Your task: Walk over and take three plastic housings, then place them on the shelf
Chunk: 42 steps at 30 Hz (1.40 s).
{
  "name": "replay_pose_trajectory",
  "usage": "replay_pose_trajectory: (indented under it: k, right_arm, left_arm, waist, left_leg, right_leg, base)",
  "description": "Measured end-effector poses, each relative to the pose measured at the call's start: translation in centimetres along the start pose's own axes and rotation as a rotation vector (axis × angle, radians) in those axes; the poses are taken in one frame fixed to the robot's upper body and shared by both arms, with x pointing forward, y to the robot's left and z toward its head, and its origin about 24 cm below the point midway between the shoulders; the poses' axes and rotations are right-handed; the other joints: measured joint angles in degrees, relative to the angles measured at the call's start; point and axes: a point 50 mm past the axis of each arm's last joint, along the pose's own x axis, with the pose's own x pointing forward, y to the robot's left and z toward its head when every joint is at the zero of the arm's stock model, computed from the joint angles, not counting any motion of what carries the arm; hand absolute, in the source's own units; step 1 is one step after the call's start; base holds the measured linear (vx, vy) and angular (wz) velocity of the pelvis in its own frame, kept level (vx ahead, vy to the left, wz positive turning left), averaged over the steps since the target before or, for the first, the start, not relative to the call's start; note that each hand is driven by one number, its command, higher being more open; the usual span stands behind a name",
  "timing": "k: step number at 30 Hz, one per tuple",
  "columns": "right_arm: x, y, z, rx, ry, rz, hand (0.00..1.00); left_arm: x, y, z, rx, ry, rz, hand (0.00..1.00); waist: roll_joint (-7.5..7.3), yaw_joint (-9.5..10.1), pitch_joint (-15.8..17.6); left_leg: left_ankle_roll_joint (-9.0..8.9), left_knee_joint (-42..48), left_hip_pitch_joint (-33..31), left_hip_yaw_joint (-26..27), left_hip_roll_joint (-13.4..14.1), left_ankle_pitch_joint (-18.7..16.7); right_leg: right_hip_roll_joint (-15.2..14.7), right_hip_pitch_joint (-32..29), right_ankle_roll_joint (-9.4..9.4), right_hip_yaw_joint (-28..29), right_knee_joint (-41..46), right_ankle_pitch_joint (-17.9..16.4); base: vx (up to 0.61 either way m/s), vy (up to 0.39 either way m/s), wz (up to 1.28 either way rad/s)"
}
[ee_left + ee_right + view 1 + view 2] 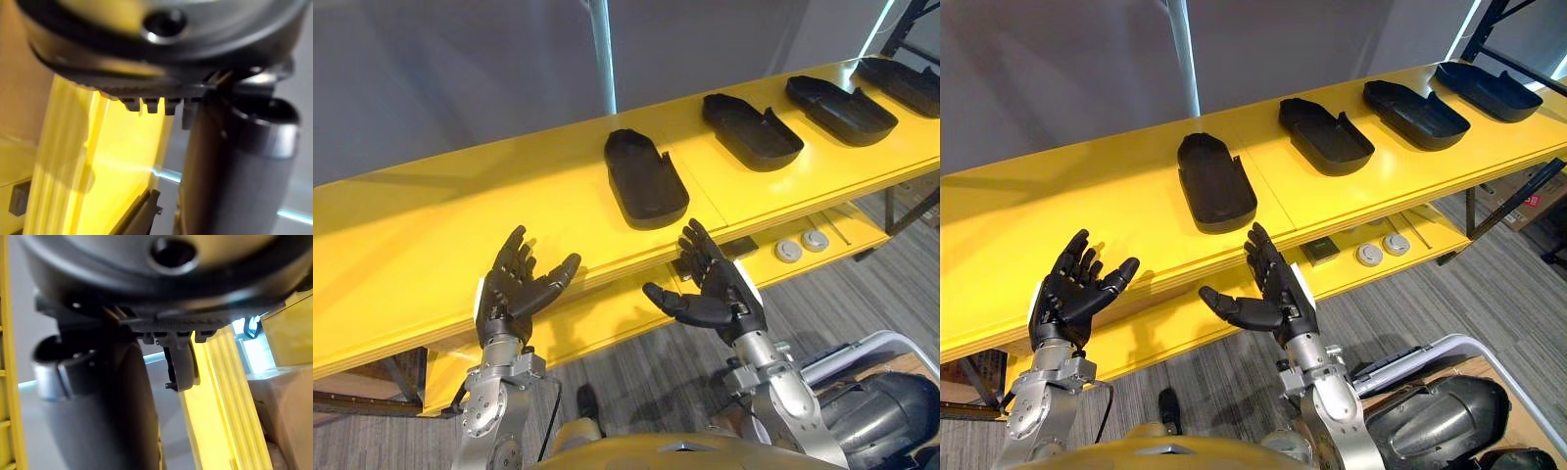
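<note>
Ahead on yellow tabletop, see nearest plastic housing, open side up, just beyond right hand. Right and left hand empty, fingers spread. Rec: reach fwd w/ right, pinch rim, lift level.

An industrial workshop or assembly area. A long yellow workbench carries a row of black plastic housings, with small round parts on its lower shelf. There is a grey floor, with a dark metal rack and cardboard boxes at the far right.
</note>
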Motion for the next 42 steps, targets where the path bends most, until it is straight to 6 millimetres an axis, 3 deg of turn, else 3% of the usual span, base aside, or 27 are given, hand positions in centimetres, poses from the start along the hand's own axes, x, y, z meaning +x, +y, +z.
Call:
replay_pose_trajectory:
  k: [22,24,29,32,36,40,42]
  right_arm:
    - [3.0,-1.6,0.2,-0.098,-0.048,-0.137,1.00]
    - [3.4,-1.6,0.6,-0.099,-0.068,-0.146,1.00]
    - [6.6,-0.5,4.1,-0.111,-0.232,-0.117,1.00]
    - [7.1,-0.2,4.6,-0.106,-0.254,-0.130,1.00]
    - [6.8,-0.4,4.3,-0.102,-0.240,-0.142,1.00]
    - [3.7,-1.0,4.7,-0.082,-0.245,-0.159,1.00]
    - [2.3,-1.2,5.5,-0.086,-0.271,-0.137,1.00]
  left_arm:
    - [0.3,-0.7,0.1,-0.013,-0.012,-0.058,1.00]
    - [0.2,-0.7,0.0,-0.012,-0.007,-0.062,1.00]
    - [0.2,-0.8,-0.3,-0.013,0.007,-0.075,1.00]
    - [0.2,-0.5,-1.0,-0.008,0.038,-0.066,1.00]
    - [0.2,-0.3,-1.0,-0.004,0.035,-0.057,1.00]
    - [0.1,-0.1,-0.9,-0.002,0.021,-0.049,1.00]
    - [0.0,0.5,-0.6,0.007,0.010,-0.023,1.00]
  waist:
    - [2.77,1.07,1.5]
    - [2.91,1.15,1.6]
    - [3.31,2.56,1.3]
    - [3.17,3.25,1.3]
    - [2.91,3.75,1.3]
    - [2.48,3.59,1.5]
    - [2.03,2.52,1.5]
  left_leg:
    - [-0.73,-0.2,-0.7,-6.0,-0.5,0.6]
    - [-0.84,-0.2,-0.8,-6.8,-0.6,0.6]
    - [-0.97,-0.1,-0.8,-7.5,-0.8,0.7]
    - [-1.17,0.0,-0.8,-7.8,-1.4,1.3]
    - [-0.69,0.0,-0.8,-7.6,-1.7,1.6]
    - [-0.58,0.0,-0.7,-6.7,-1.6,1.2]
    - [-0.53,0.0,-0.6,-5.9,-1.4,0.9]
  right_leg:
    - [-0.5,-0.9,-0.34,-2.4,5.1,-1.9]
    - [-0.4,-0.9,-0.43,-2.6,5.4,-2.0]
    - [-0.7,-0.9,-0.52,-2.9,6.2,-2.4]
    - [-1.5,-0.9,0.00,-3.2,7.2,-3.0]
    - [-1.8,-1.0,0.08,-3.0,7.1,-3.0]
    - [-1.7,-1.2,0.11,-2.6,6.7,-3.1]
    - [-1.6,-1.6,0.16,-1.6,6.4,-3.0]
  base:
    - [-0.04,-0.015,0.06]
    - [-0.03,-0.031,0.06]
    - [0.00,-0.031,0.06]
    - [0.03,-0.026,0.08]
    - [0.04,-0.036,-0.01]
    - [0.02,-0.037,-0.08]
    - [0.01,-0.042,-0.22]
